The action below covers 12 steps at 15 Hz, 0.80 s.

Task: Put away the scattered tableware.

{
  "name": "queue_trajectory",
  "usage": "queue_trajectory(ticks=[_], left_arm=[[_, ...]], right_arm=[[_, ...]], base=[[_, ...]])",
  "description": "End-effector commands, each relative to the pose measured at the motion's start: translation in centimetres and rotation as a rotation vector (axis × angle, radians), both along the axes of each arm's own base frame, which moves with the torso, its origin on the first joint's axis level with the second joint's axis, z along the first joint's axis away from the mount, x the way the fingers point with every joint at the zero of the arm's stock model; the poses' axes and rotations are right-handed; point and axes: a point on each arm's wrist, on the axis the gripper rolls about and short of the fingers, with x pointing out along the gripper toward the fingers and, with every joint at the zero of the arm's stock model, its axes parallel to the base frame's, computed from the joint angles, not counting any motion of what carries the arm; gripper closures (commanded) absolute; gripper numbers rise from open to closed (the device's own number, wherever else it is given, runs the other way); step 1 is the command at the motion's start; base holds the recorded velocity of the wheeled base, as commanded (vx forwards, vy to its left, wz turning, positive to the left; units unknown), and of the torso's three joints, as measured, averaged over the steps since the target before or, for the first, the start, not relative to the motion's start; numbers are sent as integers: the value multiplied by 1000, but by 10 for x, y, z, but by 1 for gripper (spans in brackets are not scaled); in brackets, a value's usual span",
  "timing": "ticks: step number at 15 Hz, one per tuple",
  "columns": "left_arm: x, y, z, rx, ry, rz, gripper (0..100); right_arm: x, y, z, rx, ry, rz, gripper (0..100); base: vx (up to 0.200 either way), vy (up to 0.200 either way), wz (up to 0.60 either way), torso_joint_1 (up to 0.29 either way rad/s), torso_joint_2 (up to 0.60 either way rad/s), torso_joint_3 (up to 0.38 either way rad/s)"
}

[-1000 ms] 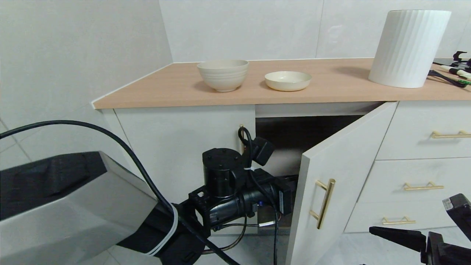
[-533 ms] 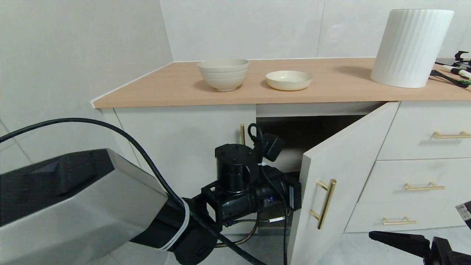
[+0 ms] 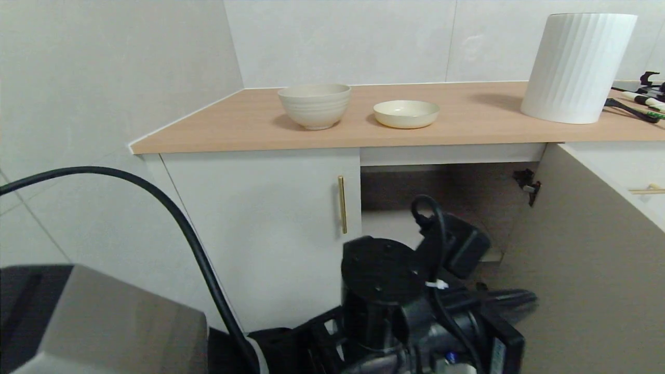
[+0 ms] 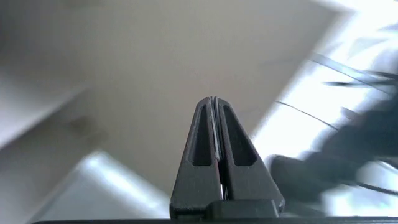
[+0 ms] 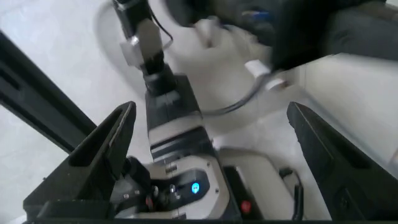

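**Two cream dishes on the counter, cupboard door swung wide**

Two pieces of tableware sit on the light wooden countertop (image 3: 249, 130) in the upper middle of the head view. One is a deep cream bowl with ribbed sides (image 3: 314, 105). The other is a shallow, smooth cream dish (image 3: 406, 114) just to its right. They stand near each other but apart, both upright and set back from the counter's front edge.

A tall white ribbed cylinder (image 3: 577, 67) stands at the upper right, well apart from the dish, with a wide stretch of wood between them. Some dark-handled utensils (image 3: 639, 104) lie at the far right edge.

Below the counter, the closed white cabinet door with a slim gold handle (image 3: 341, 204) sits left of centre. The open white cabinet door (image 3: 587, 270) angles out across the lower right, hung on a black hinge (image 3: 527, 184). Between the two doors lies the shadowed cupboard opening (image 3: 415, 187).

The left arm's wrist is at the lower centre, in front of that opening. In the left wrist view, the left gripper (image 4: 213, 109) has its two black fingers pressed together with nothing between them. The right gripper (image 5: 211, 111) has its fingers spread wide apart over pale floor, holding nothing.
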Motion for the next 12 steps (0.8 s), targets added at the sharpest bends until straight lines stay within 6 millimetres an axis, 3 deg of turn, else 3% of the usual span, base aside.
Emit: queue_trajectory(ticks=[1, 3, 7, 9, 11, 12], left_arm=[[27, 39, -4, 21, 15, 142, 100], [34, 66, -4, 6, 3, 207, 100], [35, 134, 20, -21, -23, 357, 100], [35, 170, 32, -7, -50, 454, 100], [41, 202, 37, 76, -88, 561, 100], [44, 210, 38, 102, -93, 589, 100]], right_arm=[[0, 0, 4, 12, -12, 2, 0], [14, 11, 11, -13, 22, -34, 0], [86, 44, 35, -71, 75, -271, 0], [142, 62, 43, -96, 105, -355, 0], [182, 78, 49, -133, 144, -397, 0], [187, 80, 50, -142, 149, -418, 0]], base=[[0, 0, 0, 0, 0, 0], [0, 0, 0, 0, 0, 0], [0, 0, 0, 0, 0, 0], [0, 0, 0, 0, 0, 0], [0, 0, 0, 0, 0, 0], [0, 0, 0, 0, 0, 0]])
